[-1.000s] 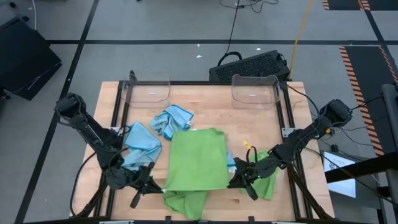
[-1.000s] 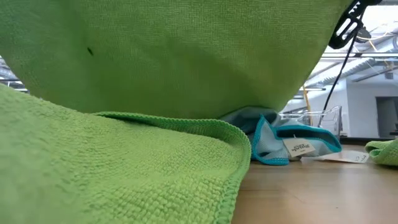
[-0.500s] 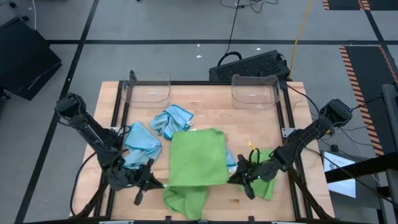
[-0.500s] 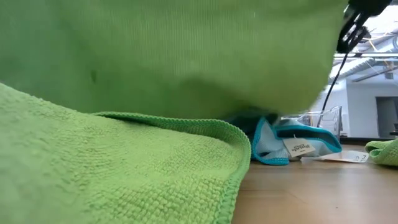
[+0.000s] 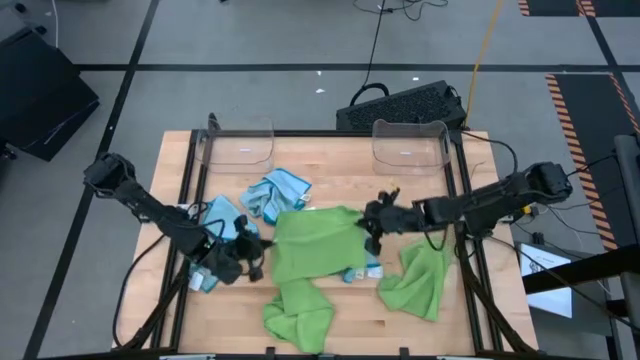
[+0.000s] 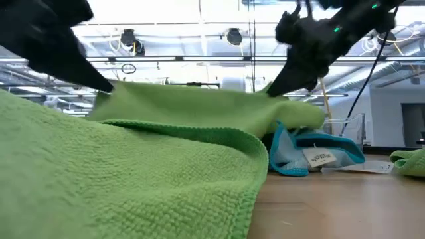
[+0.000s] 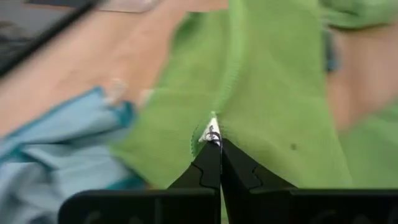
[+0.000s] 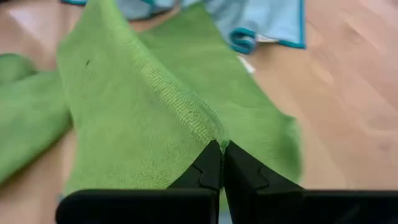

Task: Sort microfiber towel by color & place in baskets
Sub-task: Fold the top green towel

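**Operator:** While both arms hold the big lime-green microfiber towel (image 5: pixel 318 248) over the middle of the wooden table (image 5: pixel 330 165), I keep my eyes on the corners. The left gripper (image 5: pixel 250 252) is clamped on one green hem and the right gripper (image 5: pixel 372 222) is pinched tight on the opposite one; both wrist views show cloth trapped at the closed tips.

**Colleague:** What makes this step go well?

**Operator:** I judge it a fold or carry, so I want the two grippers level and the tension even. If one pulls ahead, a thin hem like this could slip out. The cloth sags onto the table between them, so I would lift before travelling.

**Colleague:** And the baskets?

**Operator:** The left clear plastic bin (image 5: pixel 238 146) and the right clear plastic bin (image 5: pixel 408 145) stand at the far edge, well apart, with nothing visible in either.

**Colleague:** Anything in the way?

**Operator:** A crumpled light-blue towel (image 5: pixel 277 192) lies between the held towel and the left bin. Another blue towel (image 5: pixel 225 222) sits just beside my left gripper. Two more green towels lie near the front: the bunched green towel (image 5: pixel 298 318) and the loose green towel (image 5: pixel 415 285). A dragging edge could snag any of them.
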`<move>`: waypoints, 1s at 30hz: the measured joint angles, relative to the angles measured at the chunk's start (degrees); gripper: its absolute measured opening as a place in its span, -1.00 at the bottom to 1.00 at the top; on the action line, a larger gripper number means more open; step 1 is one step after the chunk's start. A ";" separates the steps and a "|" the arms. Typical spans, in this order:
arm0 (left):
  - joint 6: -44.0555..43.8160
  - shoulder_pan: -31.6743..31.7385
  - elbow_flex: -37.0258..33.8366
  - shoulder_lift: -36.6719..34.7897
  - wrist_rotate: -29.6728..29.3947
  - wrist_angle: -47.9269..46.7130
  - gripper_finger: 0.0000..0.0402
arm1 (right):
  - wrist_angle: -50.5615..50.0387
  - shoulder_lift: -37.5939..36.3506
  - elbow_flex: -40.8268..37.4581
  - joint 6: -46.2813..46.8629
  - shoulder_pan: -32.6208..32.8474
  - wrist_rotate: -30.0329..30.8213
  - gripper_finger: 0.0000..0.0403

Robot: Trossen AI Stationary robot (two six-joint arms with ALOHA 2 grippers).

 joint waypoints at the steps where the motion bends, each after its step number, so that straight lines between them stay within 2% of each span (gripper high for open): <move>1: 0.65 1.48 0.00 -0.01 -0.24 -0.61 -1.00 | -0.09 0.01 0.00 -0.72 -1.65 -1.22 -0.98; 10: 6.87 12.93 0.00 0.01 5.76 -5.55 -1.00 | -0.54 0.01 0.00 -2.00 -9.96 -7.30 -0.97; 19: 8.37 16.62 0.00 0.00 6.25 -6.93 -0.98 | -0.43 0.01 0.00 -4.12 -12.12 -7.60 -0.91; 24: 6.77 17.29 0.00 0.02 6.79 -7.04 -0.82 | -0.45 0.01 0.00 -4.14 -12.75 -7.20 -0.74; 30: 5.04 17.29 0.00 0.02 6.80 -7.02 -0.50 | -0.45 0.01 0.00 -3.98 -12.76 -5.90 -0.41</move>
